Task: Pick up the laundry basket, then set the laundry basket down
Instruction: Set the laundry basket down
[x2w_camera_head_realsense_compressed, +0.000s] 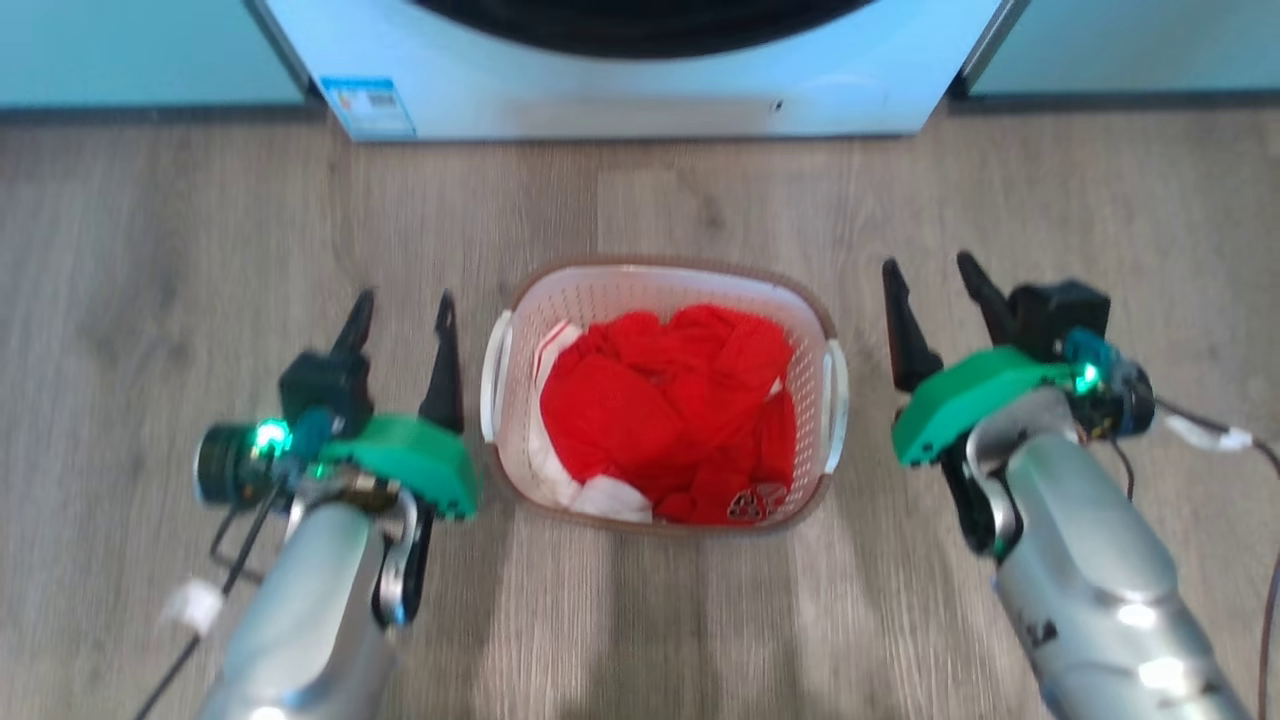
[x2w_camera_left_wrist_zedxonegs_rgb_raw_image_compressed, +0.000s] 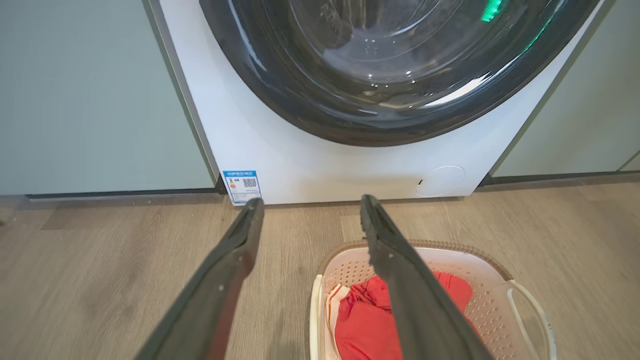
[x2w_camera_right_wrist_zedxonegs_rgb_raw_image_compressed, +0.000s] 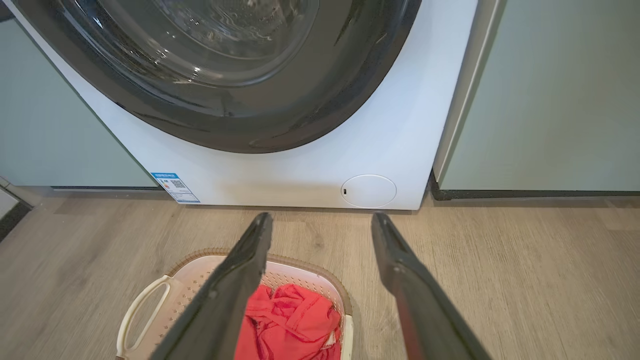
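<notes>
The laundry basket (x2w_camera_head_realsense_compressed: 810, 310), white perforated plastic with a brown rim and white side handles, stands on the wood floor holding red and white clothes (x2w_camera_head_realsense_compressed: 670, 400). My left gripper (x2w_camera_head_realsense_compressed: 400, 315) hangs open just left of its left handle, apart from it. On the other side my right gripper (x2w_camera_head_realsense_compressed: 935, 285) is open beside the right handle, also clear of it. In the left wrist view the basket (x2w_camera_left_wrist_zedxonegs_rgb_raw_image_compressed: 475, 255) lies at lower right behind one finger. In the right wrist view the basket (x2w_camera_right_wrist_zedxonegs_rgb_raw_image_compressed: 145, 305) sits at lower left.
A white front-loading washing machine (x2w_camera_head_realsense_compressed: 640, 90) with a dark round door (x2w_camera_left_wrist_zedxonegs_rgb_raw_image_compressed: 390, 70) stands on the floor beyond the basket, pale green cabinet panels (x2w_camera_right_wrist_zedxonegs_rgb_raw_image_compressed: 545, 90) on both sides. Wood floor (x2w_camera_head_realsense_compressed: 150, 250) spreads around the basket.
</notes>
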